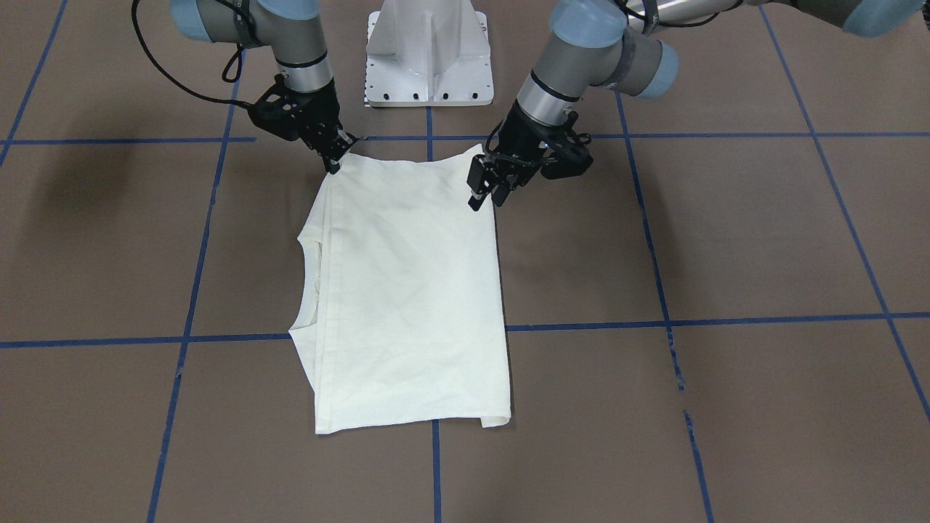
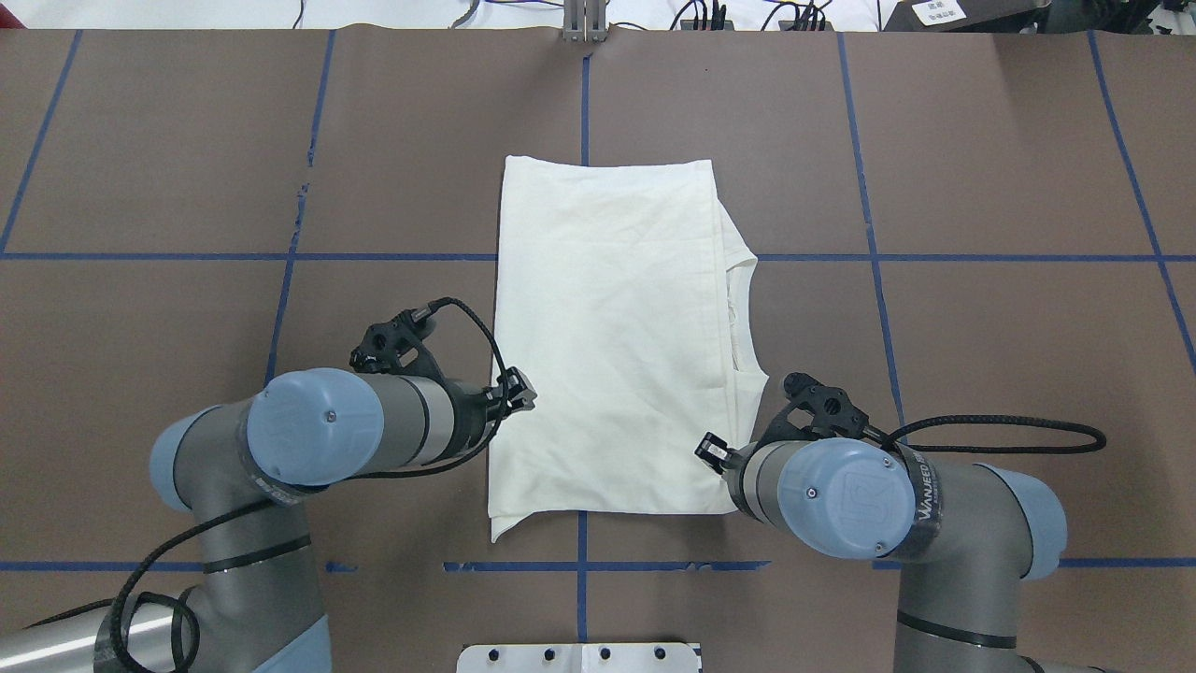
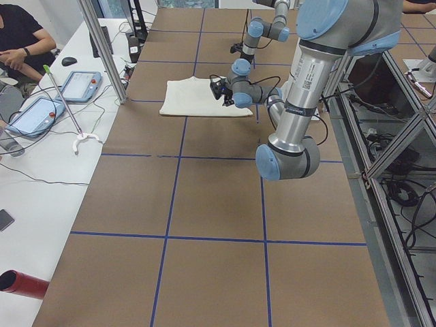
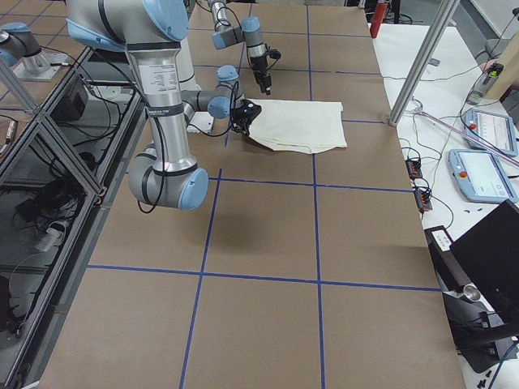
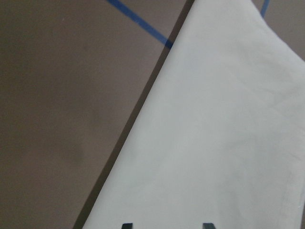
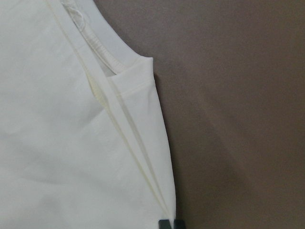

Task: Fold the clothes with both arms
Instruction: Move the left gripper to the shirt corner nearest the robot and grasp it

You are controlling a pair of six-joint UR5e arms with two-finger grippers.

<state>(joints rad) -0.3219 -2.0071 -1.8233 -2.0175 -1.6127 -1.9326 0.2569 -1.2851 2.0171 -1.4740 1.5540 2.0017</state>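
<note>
We found the shirt [image 1: 407, 290] lying flat on the table [image 1: 726, 240], folded into a long rectangle with its plain cream side up. Its ribbed collar [image 1: 309, 283] showed at the edge on the robot's right. The right gripper [image 1: 334, 163] was down at the shirt's near right corner, its jaws closed on the cloth there. The left gripper [image 1: 487, 201] stood over the near left corner with its jaws parted, holding nothing.
</note>
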